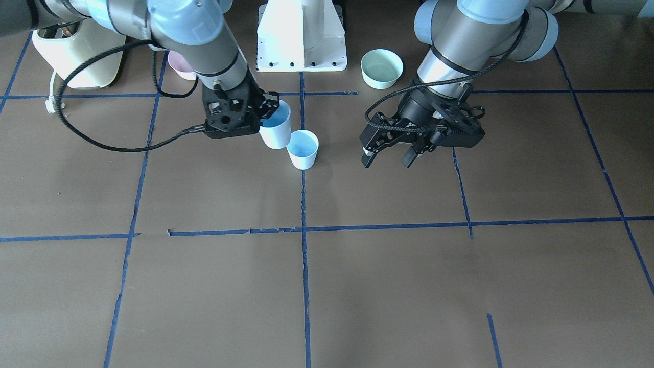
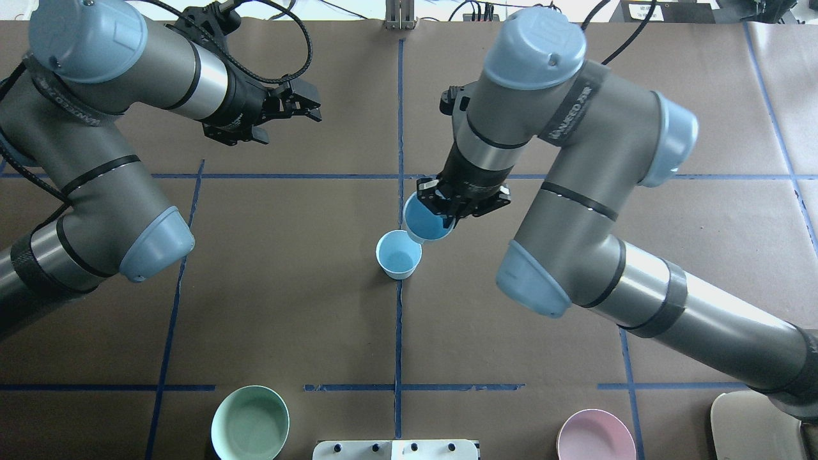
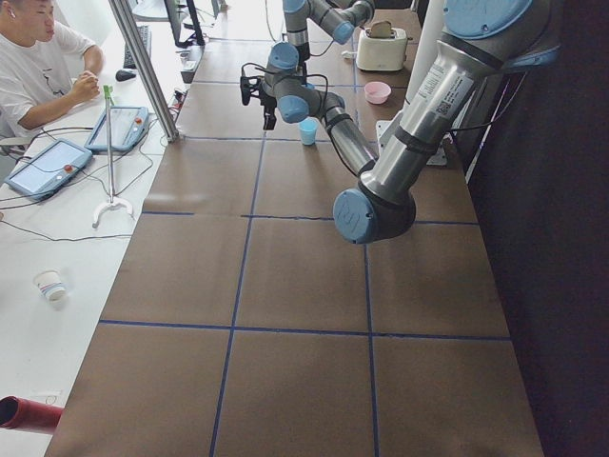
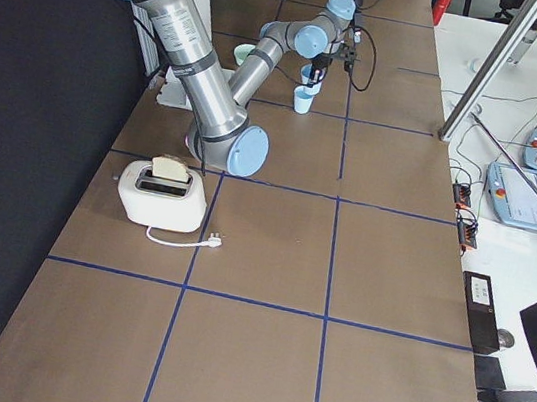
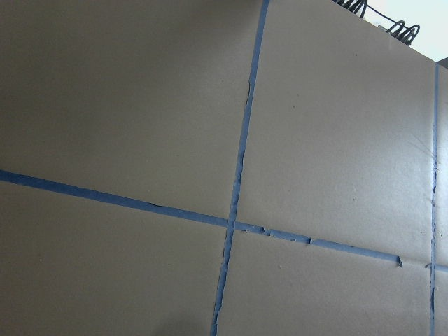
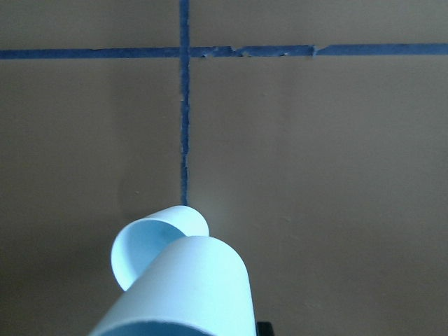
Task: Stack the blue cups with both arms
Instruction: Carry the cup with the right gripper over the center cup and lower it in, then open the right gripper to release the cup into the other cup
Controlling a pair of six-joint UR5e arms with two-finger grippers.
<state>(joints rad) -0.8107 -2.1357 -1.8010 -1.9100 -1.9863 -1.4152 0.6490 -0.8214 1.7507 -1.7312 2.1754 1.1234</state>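
One blue cup (image 1: 302, 149) stands upright on the table near the centre tape line; it also shows in the overhead view (image 2: 398, 254) and the right wrist view (image 6: 150, 245). My right gripper (image 1: 269, 106) (image 2: 444, 214) is shut on the rim of the second blue cup (image 1: 276, 132) (image 2: 425, 220) (image 6: 189, 287). It holds this cup tilted, close beside the standing cup on the robot's right. My left gripper (image 1: 388, 156) (image 2: 310, 105) is open and empty, above the table well off to the left of both cups.
A mint-green bowl (image 1: 381, 68) (image 2: 250, 423) and a pink bowl (image 1: 180, 65) (image 2: 590, 436) sit near the robot's white pedestal (image 1: 301, 36). A toaster (image 1: 76, 51) (image 4: 161, 193) stands at the robot's right. An operator (image 3: 38, 57) sits beyond the table's far edge.
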